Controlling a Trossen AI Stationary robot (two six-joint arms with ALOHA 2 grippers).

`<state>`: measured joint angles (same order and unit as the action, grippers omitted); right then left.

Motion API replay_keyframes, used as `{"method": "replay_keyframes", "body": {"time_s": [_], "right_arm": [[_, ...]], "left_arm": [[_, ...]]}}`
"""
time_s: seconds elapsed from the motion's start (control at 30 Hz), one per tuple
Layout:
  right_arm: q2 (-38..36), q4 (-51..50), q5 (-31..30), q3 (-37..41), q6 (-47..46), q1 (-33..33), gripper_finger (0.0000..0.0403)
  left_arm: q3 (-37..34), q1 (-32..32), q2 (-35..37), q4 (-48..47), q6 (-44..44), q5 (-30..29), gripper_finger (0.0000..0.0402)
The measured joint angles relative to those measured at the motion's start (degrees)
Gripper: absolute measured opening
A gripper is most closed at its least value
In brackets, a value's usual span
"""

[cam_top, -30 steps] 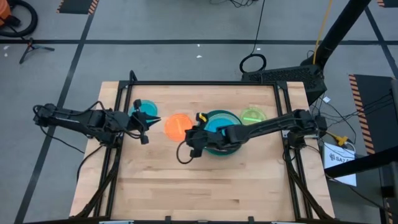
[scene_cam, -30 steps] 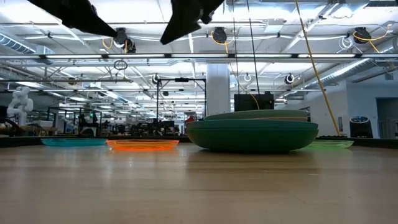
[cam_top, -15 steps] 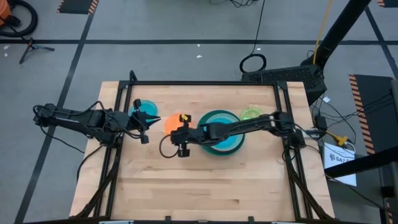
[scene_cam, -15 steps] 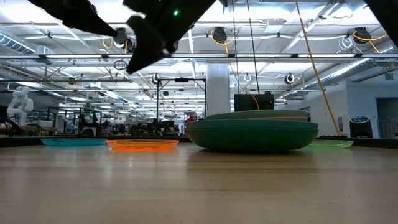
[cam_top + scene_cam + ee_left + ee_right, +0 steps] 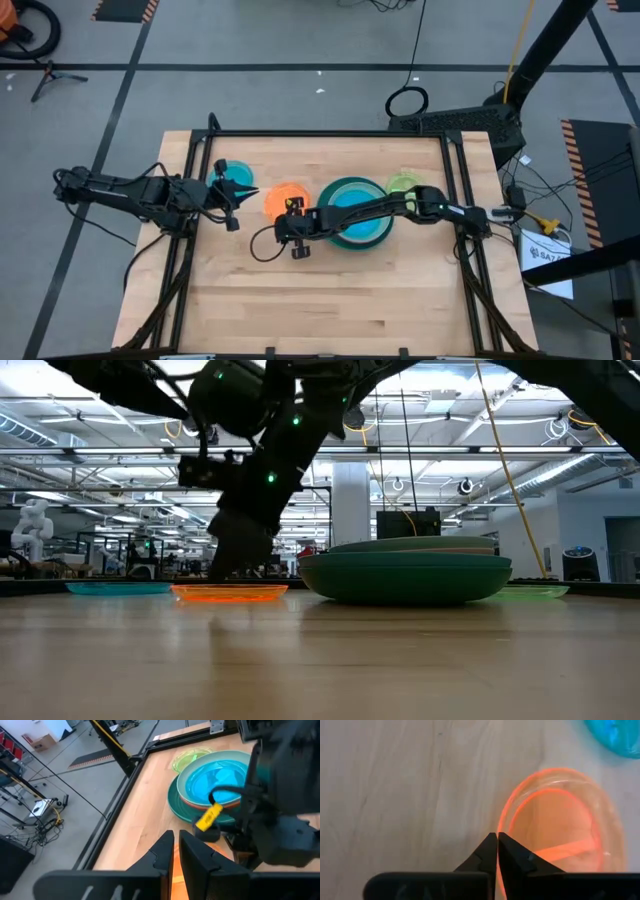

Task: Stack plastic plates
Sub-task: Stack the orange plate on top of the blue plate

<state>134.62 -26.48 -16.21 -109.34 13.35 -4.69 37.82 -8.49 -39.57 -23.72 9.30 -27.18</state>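
A stack [image 5: 358,212] of a dark green, a teal and a red-orange plate with a translucent blue one on top stands mid-table, also seen as the stack [image 5: 405,575] in the low view. The small orange plate [image 5: 283,197] lies flat left of it. A blue plate [image 5: 230,172] lies farther left and a lime plate [image 5: 405,183] to the right. My right gripper [image 5: 497,837] is shut, low at the orange plate's near rim [image 5: 500,822]. My left gripper [image 5: 176,840], shut to a slit, hovers between the blue and orange plates. My right gripper comes from above, pointing down, with its shut fingertips [image 5: 491,842] at the near rim of the orange plate [image 5: 228,592]. The plate lies flat on the table. Whether the tips touch or pinch the rim, I cannot tell.
The table's near half [image 5: 330,300] is bare wood. A black frame [image 5: 330,135] runs along the far edge and both sides. My right arm [image 5: 400,207] stretches across the stack. A cable loops from its wrist onto the table [image 5: 262,245].
My right gripper has travelled from left of the stack toward the table's left edge and come down to the orange plate's near rim. The plates have stayed where they were.
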Motion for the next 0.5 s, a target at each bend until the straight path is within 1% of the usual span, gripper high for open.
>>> {"method": "replay_keyframes", "body": {"time_s": [0.1, 0.23, 0.37, 0.5], "right_arm": [[0.55, -0.78, -0.03, 0.00, -0.05, -0.05, 0.0037], [0.28, -0.40, -0.41, 0.00, -0.15, -0.05, 0.0078], [-0.10, -0.07, -3.23, 0.00, -0.43, -0.05, 0.0118], [0.24, -1.02, -2.85, 0.00, -2.40, 0.36, 0.0142]], "left_arm": [[0.00, 0.00, 0.00, -0.08, -0.02, 0.00, 0.0035], [0.00, 0.00, 0.00, -0.09, -0.02, 0.00, 0.0035], [0.00, 0.00, 0.00, -0.17, -0.04, 0.00, 0.0035], [0.00, 0.00, 0.00, -0.25, -0.07, 0.00, 0.0035]]}}
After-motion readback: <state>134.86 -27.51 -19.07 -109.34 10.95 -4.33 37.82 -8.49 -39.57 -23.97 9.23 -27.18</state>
